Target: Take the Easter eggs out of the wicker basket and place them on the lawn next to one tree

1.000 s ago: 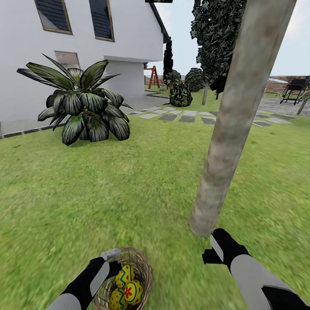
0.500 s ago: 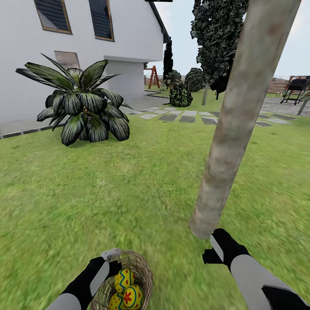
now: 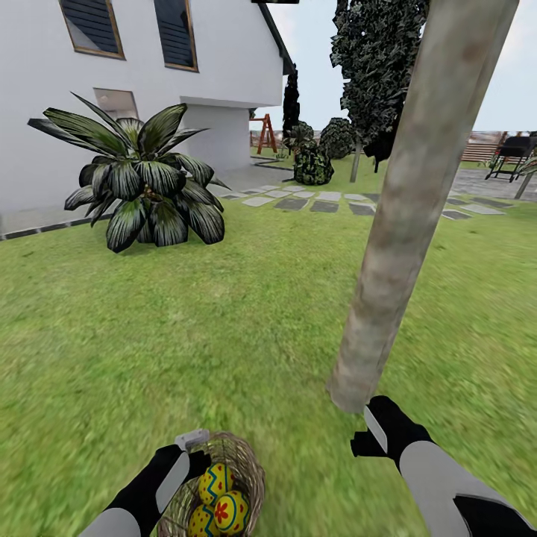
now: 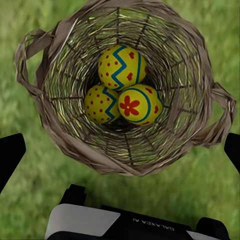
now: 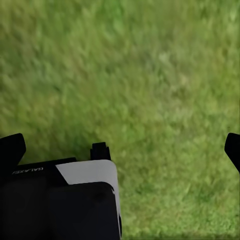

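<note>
Below left hand (image 4: pixel 120 150), basket (image 4: pixel 60 135), three eggs (image 4: pixel 122 90)

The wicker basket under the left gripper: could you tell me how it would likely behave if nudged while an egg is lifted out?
The wicker basket looks thin and open-woven, so it is probably light and may slide or tip on the lawn. Its rim looks uneven, suggesting some give. The three Easter eggs, round and touching at the bottom, would likely roll together if it tilts.

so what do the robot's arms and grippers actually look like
Both arms are light grey tubes ending in black wrists. The left gripper and right gripper have black fingers on a black body with a light grey panel, marked GALAXEA in small pale letters. No cables visible.
</note>
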Robot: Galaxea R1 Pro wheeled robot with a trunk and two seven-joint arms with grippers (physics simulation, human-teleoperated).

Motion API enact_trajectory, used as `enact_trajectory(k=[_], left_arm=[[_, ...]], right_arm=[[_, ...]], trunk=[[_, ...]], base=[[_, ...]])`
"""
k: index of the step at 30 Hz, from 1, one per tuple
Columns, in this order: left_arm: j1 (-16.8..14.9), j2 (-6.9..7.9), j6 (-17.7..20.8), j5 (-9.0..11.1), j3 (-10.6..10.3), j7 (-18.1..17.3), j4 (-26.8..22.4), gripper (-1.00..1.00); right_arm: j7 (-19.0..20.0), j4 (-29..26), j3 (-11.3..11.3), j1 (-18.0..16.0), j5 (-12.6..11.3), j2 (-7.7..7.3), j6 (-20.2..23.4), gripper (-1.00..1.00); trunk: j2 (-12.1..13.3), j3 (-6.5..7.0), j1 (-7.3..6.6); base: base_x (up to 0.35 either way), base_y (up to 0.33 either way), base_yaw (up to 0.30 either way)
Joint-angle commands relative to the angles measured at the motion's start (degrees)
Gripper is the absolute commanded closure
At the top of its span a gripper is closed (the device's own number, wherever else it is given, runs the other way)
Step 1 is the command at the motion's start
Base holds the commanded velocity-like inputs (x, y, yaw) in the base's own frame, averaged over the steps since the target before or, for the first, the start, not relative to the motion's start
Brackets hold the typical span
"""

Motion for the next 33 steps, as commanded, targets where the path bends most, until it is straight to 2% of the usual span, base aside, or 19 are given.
enact_trajectory(k=[1, 25, 33], left_arm=[[-0.03, 0.05, 0.17, 0.6, -0.34, 0.53, -0.12, -1.0], [-0.03, -0.01, 0.34, 0.77, -0.27, 0.38, -0.23, -1.0], [-0.03, 0.06, 0.39, 0.91, -0.13, 0.3, -0.25, -1.0]], right_arm=[[0.13, -0.07, -0.47, -0.04, 0.5, 0.04, 0.23, -1.0], [0.16, -0.09, 0.23, -0.03, 1.53, -0.04, 0.01, -1.0], [0.48, -0.14, 0.23, -0.03, 1.49, -0.05, 0.05, -1.0]], trunk=[[-0.07, -0.08, 0.01], [-0.07, -0.08, 0.01], [-3.28, -1.52, 1.77]], base=[[-0.017, 0.0, 0.0], [-0.002, 0.0, 0.0], [0.0, 0.0, 0.0]])
